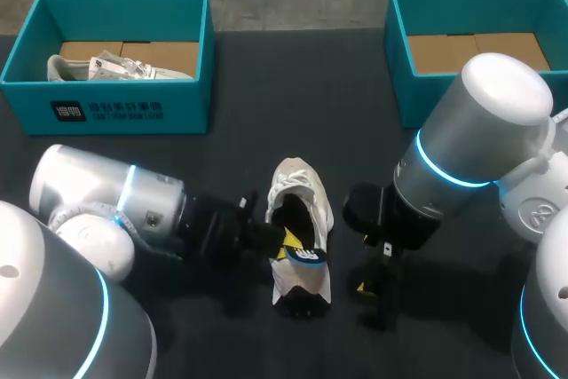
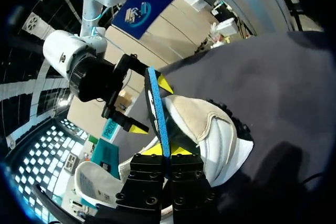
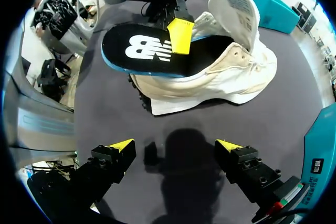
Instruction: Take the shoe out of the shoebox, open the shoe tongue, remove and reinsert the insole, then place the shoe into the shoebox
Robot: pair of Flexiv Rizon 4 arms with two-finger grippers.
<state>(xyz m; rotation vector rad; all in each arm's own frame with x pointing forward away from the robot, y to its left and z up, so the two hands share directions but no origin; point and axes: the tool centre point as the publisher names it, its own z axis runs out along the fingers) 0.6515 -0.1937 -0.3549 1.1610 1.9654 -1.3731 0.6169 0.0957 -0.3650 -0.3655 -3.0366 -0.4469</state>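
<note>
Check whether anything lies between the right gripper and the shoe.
Nothing visible does. Only bare table lies between the open right gripper and the side of the shoe. The insole, pinched by the left gripper, sticks out of the shoe's top, not into that gap.

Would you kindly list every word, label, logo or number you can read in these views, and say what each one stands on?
On the insole: a large white two-letter logo, a brand mark, so not quoted.
On the left shoebox, front wall: a printed label, too blurred to read.
On the shoe tongue, underside: fine print, too small to read.
On the right shoebox: a small label, unreadable.
No other text shows.
</note>
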